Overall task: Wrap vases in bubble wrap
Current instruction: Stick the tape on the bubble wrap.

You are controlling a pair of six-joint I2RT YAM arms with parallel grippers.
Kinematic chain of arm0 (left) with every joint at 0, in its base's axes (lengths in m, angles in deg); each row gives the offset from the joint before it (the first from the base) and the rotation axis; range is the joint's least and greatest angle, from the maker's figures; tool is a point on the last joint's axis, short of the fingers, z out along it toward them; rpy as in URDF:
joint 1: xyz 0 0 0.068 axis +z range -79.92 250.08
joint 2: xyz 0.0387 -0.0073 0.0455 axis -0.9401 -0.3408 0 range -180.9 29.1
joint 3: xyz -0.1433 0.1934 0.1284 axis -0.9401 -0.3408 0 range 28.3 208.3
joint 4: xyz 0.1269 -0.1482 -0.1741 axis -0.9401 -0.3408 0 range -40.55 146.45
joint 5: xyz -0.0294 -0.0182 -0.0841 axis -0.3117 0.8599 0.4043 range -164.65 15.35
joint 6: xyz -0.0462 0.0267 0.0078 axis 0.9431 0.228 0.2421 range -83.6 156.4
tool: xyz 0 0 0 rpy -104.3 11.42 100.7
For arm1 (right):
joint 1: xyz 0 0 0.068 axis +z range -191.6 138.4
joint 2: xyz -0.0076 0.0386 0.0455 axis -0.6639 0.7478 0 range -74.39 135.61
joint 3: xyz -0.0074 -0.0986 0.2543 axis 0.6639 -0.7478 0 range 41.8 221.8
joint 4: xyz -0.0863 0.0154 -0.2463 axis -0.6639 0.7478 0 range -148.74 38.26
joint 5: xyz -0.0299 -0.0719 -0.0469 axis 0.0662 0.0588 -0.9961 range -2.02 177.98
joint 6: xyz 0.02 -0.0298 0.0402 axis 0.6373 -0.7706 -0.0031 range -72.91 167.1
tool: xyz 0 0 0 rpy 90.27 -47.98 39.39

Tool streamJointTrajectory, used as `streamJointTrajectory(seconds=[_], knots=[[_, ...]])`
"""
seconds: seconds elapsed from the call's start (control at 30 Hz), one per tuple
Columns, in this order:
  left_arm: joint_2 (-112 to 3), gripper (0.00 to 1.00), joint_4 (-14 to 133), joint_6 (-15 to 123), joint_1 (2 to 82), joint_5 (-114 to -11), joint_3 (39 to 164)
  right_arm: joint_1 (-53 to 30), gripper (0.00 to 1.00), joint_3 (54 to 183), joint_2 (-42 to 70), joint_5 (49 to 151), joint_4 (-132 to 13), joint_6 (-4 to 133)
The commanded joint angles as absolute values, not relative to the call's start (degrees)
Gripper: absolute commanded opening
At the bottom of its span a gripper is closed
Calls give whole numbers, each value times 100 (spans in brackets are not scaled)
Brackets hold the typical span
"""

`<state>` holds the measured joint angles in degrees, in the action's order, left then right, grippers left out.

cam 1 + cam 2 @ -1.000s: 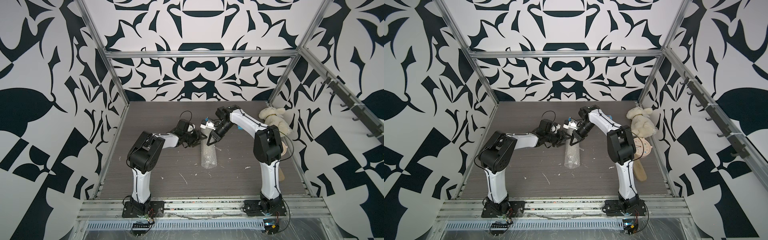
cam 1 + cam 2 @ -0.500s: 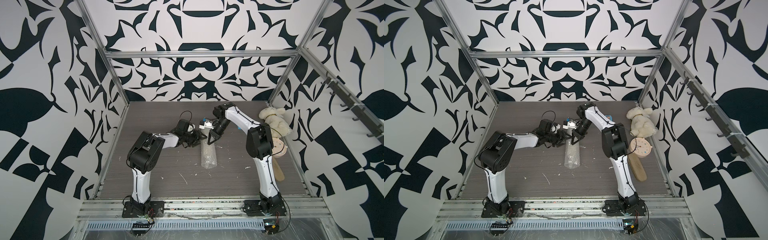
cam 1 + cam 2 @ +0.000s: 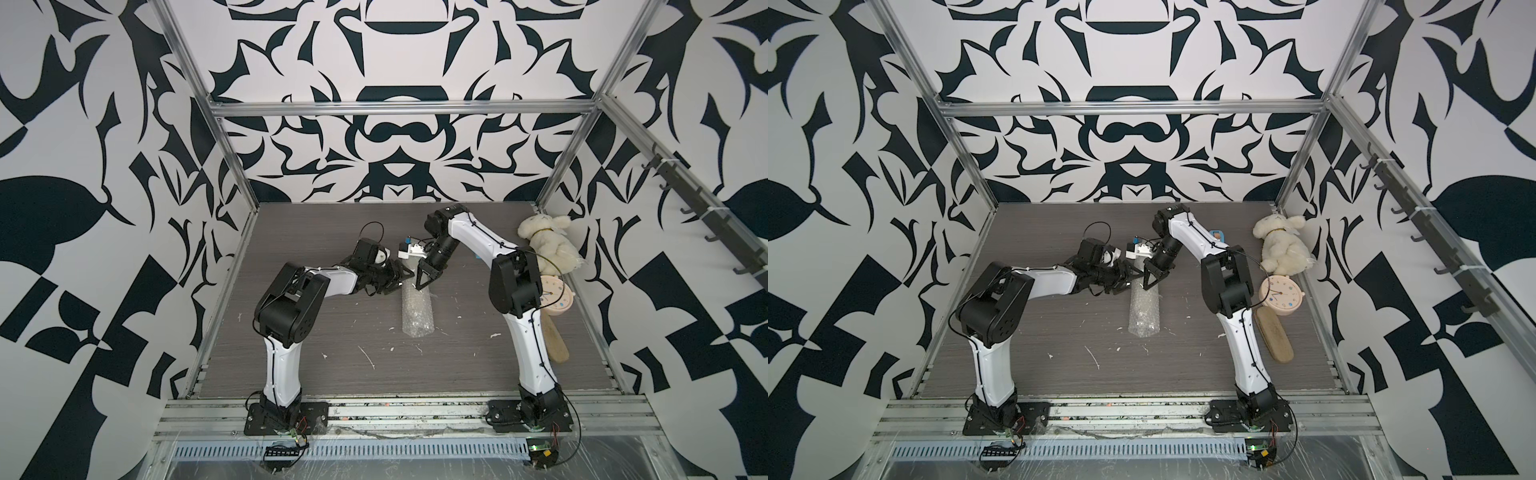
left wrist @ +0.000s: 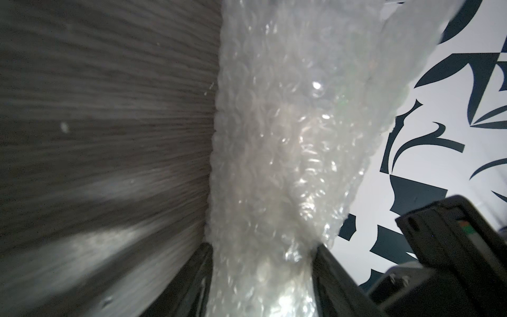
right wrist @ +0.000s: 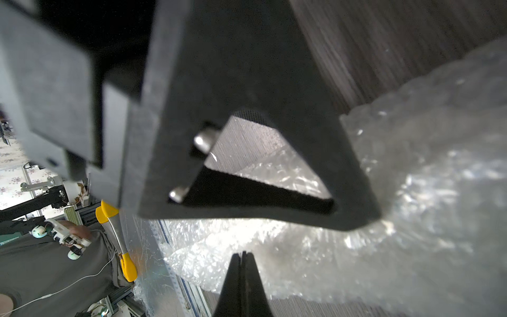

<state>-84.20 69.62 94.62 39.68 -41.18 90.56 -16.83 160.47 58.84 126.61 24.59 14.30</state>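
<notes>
Since the left fingers (image 4: pixel 332 277) pinch only the far end of the rolled bubble wrap (image 3: pixel 417 309), a tug could loosen the roll and let the vase slide out. The right fingers (image 5: pixel 233 288), pressed shut and empty, are poised at that end; the roll lies on the surface (image 3: pixel 478 365), the vase presumably hidden inside.

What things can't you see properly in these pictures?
- Cream-white ribbed vase: shows in no view; the rolled clear bubble wrap probably covers it.
- Small blue object: in a top view, mostly behind the white right arm, too small to name.
- Right gripper: right wrist view, jaws shut, blur hides whether they pinch wrap.
- Round pale-pink clock: top views, numbers too small.
</notes>
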Motion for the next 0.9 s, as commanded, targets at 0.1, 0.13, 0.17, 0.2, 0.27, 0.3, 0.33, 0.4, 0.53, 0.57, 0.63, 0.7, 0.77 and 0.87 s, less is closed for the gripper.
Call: streamJointTrajectory(seconds=[0.1,0.13,0.17,0.2,0.27,0.3,0.33,0.4,0.53,0.57,0.63,0.7,0.77,0.87], knots=[[-8305,62,6305,9241,3947,-4321,8917,-1646,0,16142,5920,12564,2599,1577],[-8268,63,6296,9220,3948,-4340,8896,-1647,0,16133,5928,12568,2589,1585],[-8232,63,6295,9199,3944,-4342,8885,-1647,0,16133,5938,12568,2589,1606],[-8215,63,6287,9188,3946,-4354,8875,-1646,0,16131,5947,12568,2594,1607],[-8214,63,6231,9145,3946,-4354,8910,-1646,0,16142,5972,12557,2598,1647],[-8222,64,6202,9118,3947,-4353,8936,-1643,0,16154,5990,12552,2593,1665],[-8226,63,6197,9124,3946,-4346,8947,-1629,0,16155,5995,12534,2581,1691],[-8218,63,6207,9107,3945,-4336,8965,-1629,0,16148,6005,12509,2536,1750],[-8067,63,6186,9098,3968,-4369,8878,-1623,0,16163,6004,12506,2485,1844],[-7998,63,6189,9111,3995,-4387,8830,-1617,0,16167,6008,12506,2485,1853],[-7858,65,6190,9099,4066,-4405,8738,-1611,0,16159,6002,12490,2484,1862],[-7680,66,6183,9102,4145,-4423,8646,-1603,0,16136,6008,12489,2472,1870],[-7495,67,6142,9085,4192,-4456,8614,-1594,0,16110,6005,12489,2457,1876],[-7327,66,6032,9037,4195,-4494,8538,-1587,0,16090,6008,12499,2417,1906]])
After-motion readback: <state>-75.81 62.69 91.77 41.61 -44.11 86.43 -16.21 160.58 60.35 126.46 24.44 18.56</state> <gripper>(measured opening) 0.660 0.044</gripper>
